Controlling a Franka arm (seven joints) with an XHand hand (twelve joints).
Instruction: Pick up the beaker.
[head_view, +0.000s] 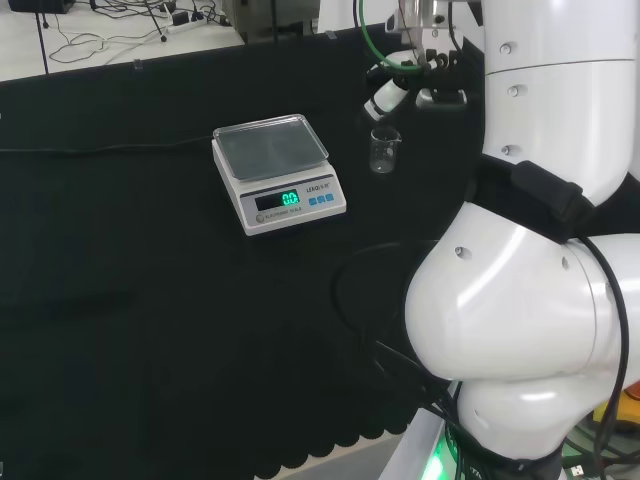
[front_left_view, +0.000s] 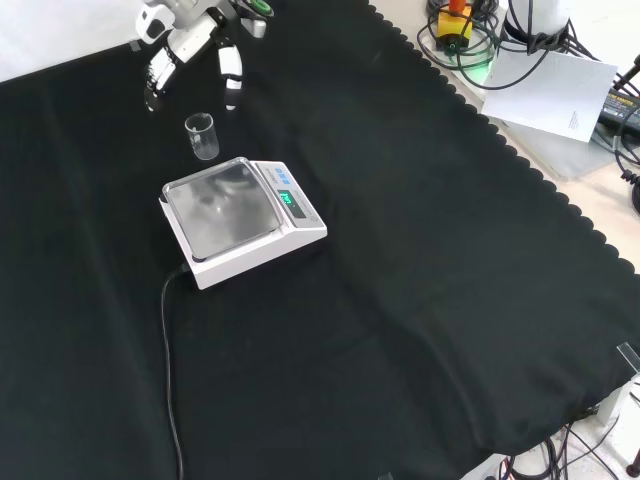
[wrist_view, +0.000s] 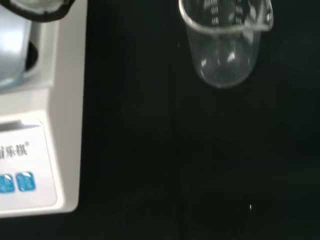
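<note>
While hovering with fingers spread and empty, lower the hand (front_left_view: 190, 45) onto the beaker (front_left_view: 201, 135), standing upright on the surface (front_left_view: 420, 260) just at 6 o'clock of the hand in the front view. Close around the glass wall. Avoid the scale (front_left_view: 240, 220) just beside, at 5 o'clock of the beaker.

Even overhead light; glare on the glossy white arm link (head_view: 520, 290); matte black cloth-covered counter (front_left_view: 420, 300) swallows shadows.

A clear beaker (wrist_view: 226, 42), apparently empty, stands on black cloth (wrist_view: 200, 165) beside a white scale (wrist_view: 42, 125).
</note>
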